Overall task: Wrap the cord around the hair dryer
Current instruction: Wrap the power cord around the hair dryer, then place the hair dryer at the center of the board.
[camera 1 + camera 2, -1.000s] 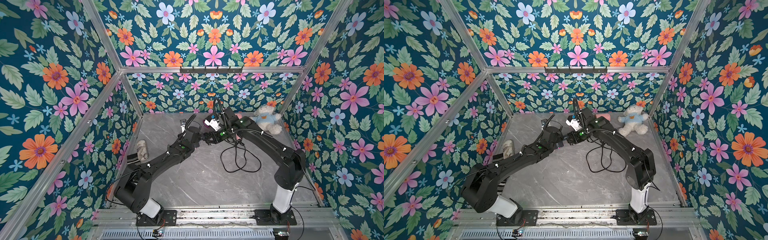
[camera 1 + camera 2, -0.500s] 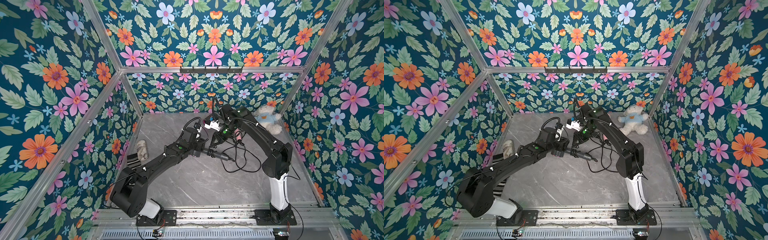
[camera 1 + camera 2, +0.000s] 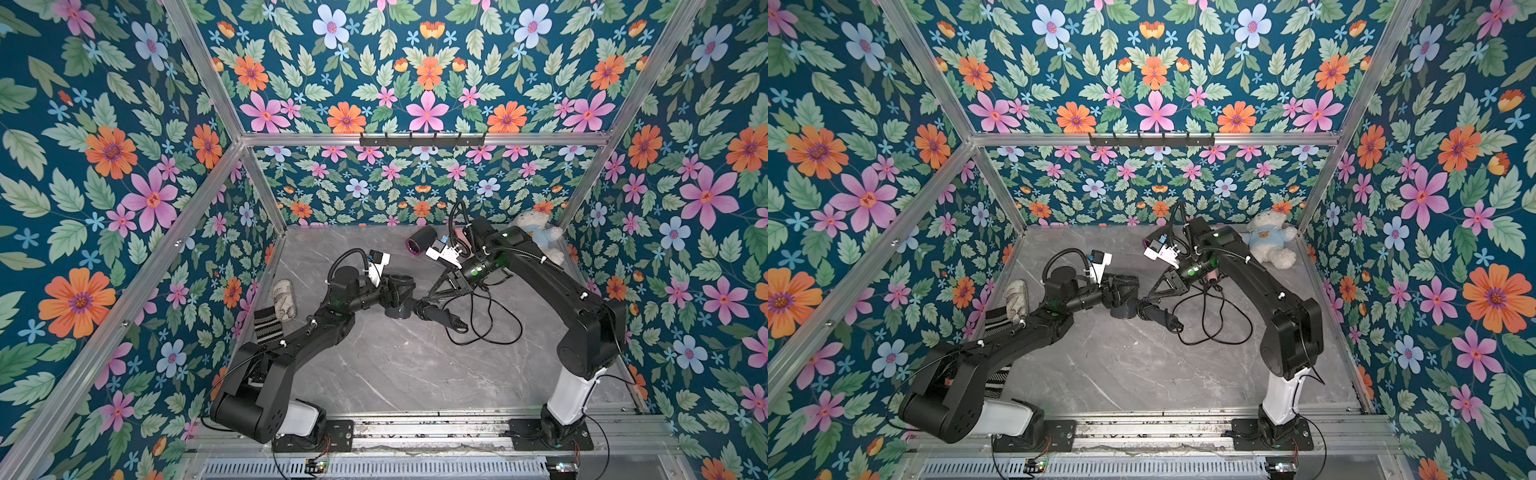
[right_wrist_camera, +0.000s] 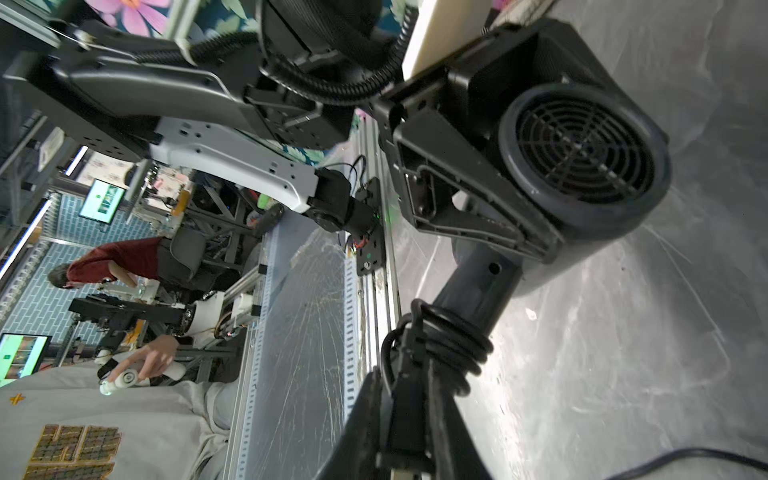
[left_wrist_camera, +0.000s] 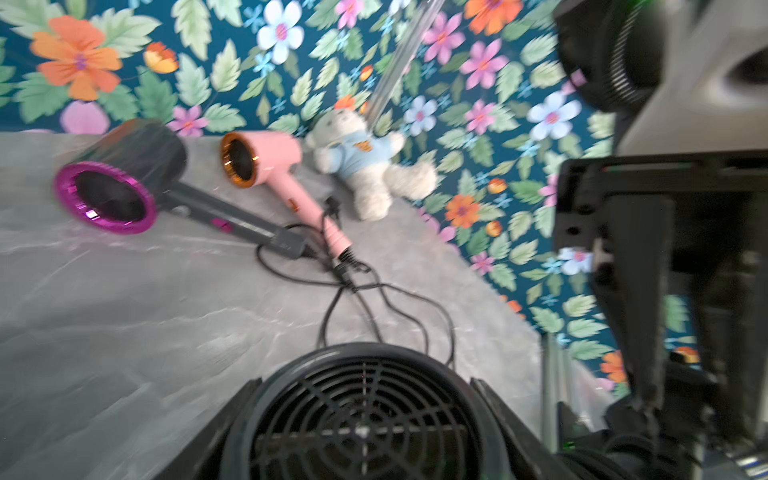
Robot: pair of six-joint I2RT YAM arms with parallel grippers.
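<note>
A black hair dryer (image 3: pixel 397 309) (image 3: pixel 1123 309) sits mid-table, its round rear grille (image 5: pixel 361 419) at the bottom of the left wrist view. My left gripper (image 3: pixel 399 291) (image 3: pixel 1125 289) (image 5: pixel 365 399) is shut on the dryer's body (image 4: pixel 582 158), one finger on each side. Several turns of black cord (image 4: pixel 453 345) circle the handle (image 3: pixel 436 313). My right gripper (image 3: pixel 424 300) (image 3: pixel 1144 300) (image 4: pixel 409 374) is shut on the cord right beside those turns. The cords of two other hair dryers lie in loose loops on the table to the right.
At the back lie a dark hair dryer with a purple ring (image 3: pixel 419 243) (image 5: pixel 116 187) and a pink hair dryer (image 5: pixel 270 166), their cords tangled. A teddy bear (image 3: pixel 536 237) (image 3: pixel 1268 241) sits back right. A grey roll (image 3: pixel 284 299) and striped cloth (image 3: pixel 268 328) lie by the left wall.
Both grippers have come from the back of the table toward the middle, bringing the black hair dryer and its cord. The loose loops have stayed where they were.
</note>
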